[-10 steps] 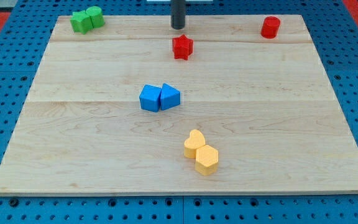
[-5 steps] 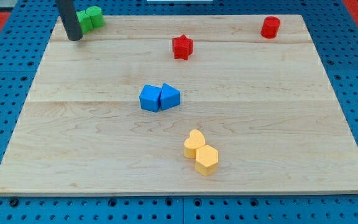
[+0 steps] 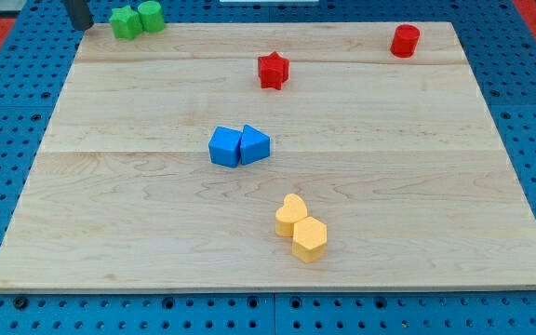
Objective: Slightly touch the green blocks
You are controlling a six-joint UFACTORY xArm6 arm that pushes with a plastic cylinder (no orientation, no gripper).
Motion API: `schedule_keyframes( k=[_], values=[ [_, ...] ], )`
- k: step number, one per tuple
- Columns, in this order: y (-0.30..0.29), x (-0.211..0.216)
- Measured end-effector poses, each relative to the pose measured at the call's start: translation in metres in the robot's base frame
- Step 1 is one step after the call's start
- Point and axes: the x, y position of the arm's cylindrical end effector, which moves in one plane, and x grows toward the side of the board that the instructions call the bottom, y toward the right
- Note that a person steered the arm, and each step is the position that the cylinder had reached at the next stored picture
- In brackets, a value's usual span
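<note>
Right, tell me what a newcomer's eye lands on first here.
Bright pairs on pale wood: two blue blocks touching at the centre, two yellow blocks below them, two green blocks at the top-left corner. My tip sits just left of the green ones, apart from them.

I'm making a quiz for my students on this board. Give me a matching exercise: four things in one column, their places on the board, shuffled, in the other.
Things:
1. green blocks
2. red cylinder
3. yellow blocks
4. my tip

Places:
A. near the view's bottom, right of centre
B. the view's top right corner of the board
C. at the view's top left, just left of the green pair
D. the view's top left, side by side at the board's edge

Pairs: 1-D, 2-B, 3-A, 4-C
</note>
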Motion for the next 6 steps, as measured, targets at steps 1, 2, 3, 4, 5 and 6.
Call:
schedule_keyframes(
  k=[1,2,3,4,5,6],
  values=[
    [0.011,0.001],
    [0.021,0.001],
    [0.024,0.0],
    [0.005,0.001],
    [0.0,0.045],
    [0.052,0.063]
  ],
)
